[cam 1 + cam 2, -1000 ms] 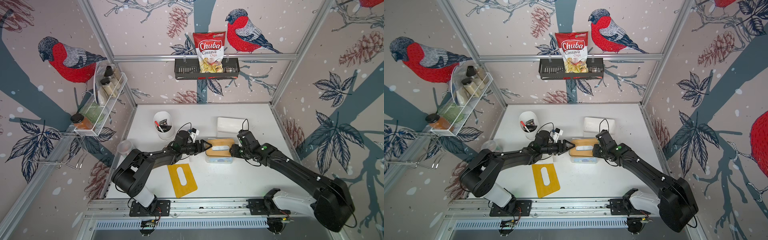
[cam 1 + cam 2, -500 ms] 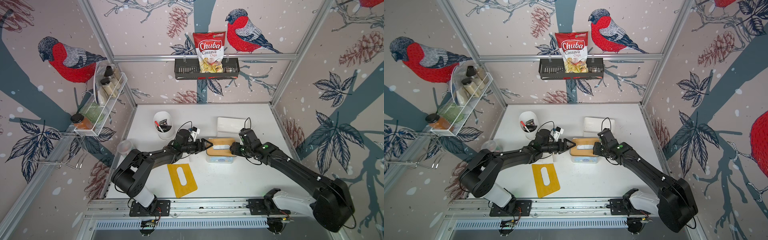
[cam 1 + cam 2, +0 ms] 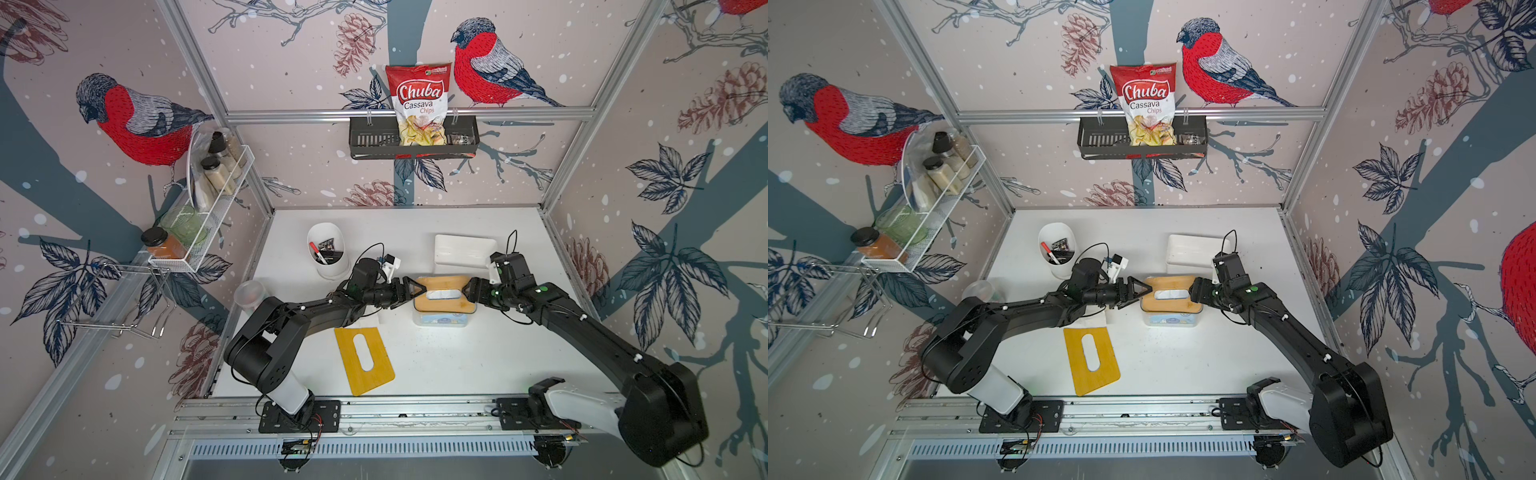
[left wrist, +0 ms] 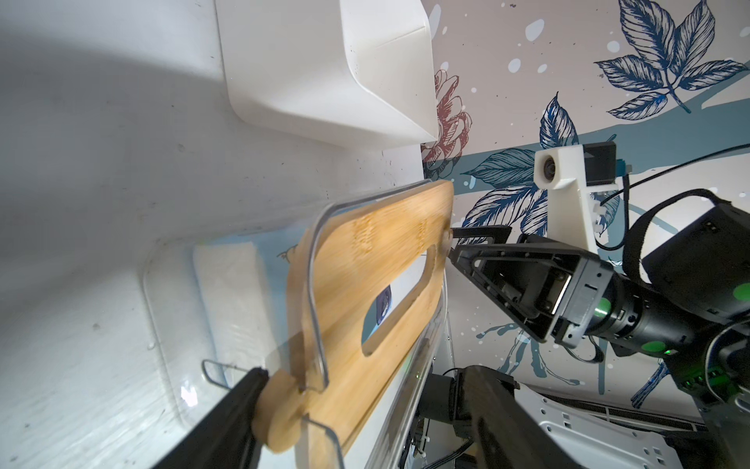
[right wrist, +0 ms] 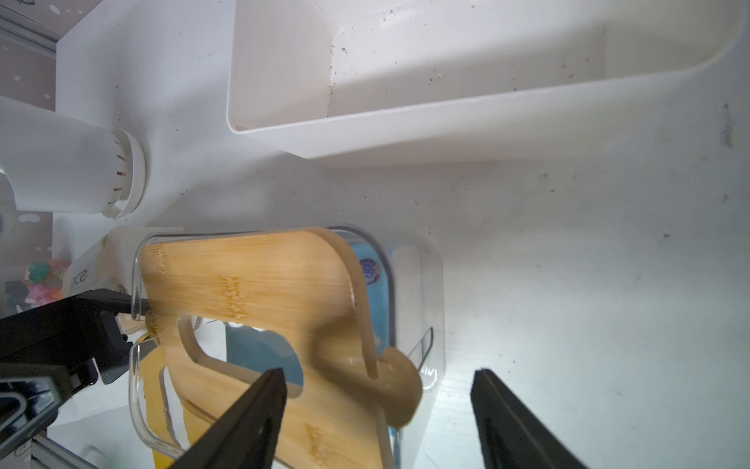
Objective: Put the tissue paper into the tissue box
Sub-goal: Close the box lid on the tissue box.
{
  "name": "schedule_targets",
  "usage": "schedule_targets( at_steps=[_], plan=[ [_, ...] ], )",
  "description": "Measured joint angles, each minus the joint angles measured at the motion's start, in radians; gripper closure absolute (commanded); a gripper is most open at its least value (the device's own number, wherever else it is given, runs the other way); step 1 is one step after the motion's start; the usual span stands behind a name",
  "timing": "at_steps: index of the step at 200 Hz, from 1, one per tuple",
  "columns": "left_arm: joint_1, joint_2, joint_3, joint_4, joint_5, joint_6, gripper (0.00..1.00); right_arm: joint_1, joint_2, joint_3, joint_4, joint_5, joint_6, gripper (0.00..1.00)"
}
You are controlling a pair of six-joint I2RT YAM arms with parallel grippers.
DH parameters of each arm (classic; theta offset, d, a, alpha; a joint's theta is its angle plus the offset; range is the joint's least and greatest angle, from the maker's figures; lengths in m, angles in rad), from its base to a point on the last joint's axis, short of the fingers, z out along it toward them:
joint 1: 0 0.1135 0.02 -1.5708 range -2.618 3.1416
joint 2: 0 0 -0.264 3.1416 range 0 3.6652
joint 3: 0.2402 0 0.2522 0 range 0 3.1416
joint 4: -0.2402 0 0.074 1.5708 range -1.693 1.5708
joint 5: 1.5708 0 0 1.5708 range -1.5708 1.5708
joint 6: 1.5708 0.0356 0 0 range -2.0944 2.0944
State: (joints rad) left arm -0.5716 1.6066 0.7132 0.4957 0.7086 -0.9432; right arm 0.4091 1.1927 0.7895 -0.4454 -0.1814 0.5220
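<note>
The clear plastic tissue box [image 3: 440, 321] stands mid-table, with a white rectangular tray [image 3: 463, 250] behind it, a white pen cup [image 3: 328, 266] off to one side and a flat yellow slotted board [image 3: 365, 360] in front. A bamboo lid [image 3: 440, 284] with an oval slot and rounded end tabs covers the box. The left gripper [image 3: 415, 289] and right gripper [image 3: 471, 289] flank the lid's ends, both spread wide and gripping nothing. The white tissue paper [image 4: 227, 296], blurred through the wall, seems to lie inside the box.
</note>
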Motion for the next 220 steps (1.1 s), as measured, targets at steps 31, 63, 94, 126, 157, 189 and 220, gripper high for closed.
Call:
schedule_targets(
  at_steps=[31,63,94,126,157,189,220],
  plan=[
    [0.0,0.0,0.0,0.0,0.002,0.0,0.22,-0.017,0.033,0.002,0.028,-0.027,-0.023,0.33],
    [0.0,0.0,0.0,0.0,0.002,-0.002,0.21,-0.018,0.062,0.013,0.038,-0.046,-0.035,0.4],
    [0.0,0.0,0.0,0.0,0.002,-0.003,0.21,-0.013,0.087,0.021,0.07,-0.057,-0.055,0.44],
    [0.0,0.0,0.0,-0.001,0.002,-0.003,0.22,0.008,0.097,0.024,0.086,-0.041,-0.072,0.48],
    [0.001,0.0,0.0,-0.013,-0.006,-0.004,0.22,0.021,0.097,0.024,0.093,-0.033,-0.077,0.53],
    [0.001,-0.001,0.002,-0.036,-0.012,-0.018,0.22,0.022,0.085,0.016,0.093,-0.05,-0.081,0.55],
    [0.002,-0.003,0.007,-0.052,-0.025,-0.018,0.22,0.022,0.082,0.007,0.101,-0.066,-0.081,0.55]
  ],
)
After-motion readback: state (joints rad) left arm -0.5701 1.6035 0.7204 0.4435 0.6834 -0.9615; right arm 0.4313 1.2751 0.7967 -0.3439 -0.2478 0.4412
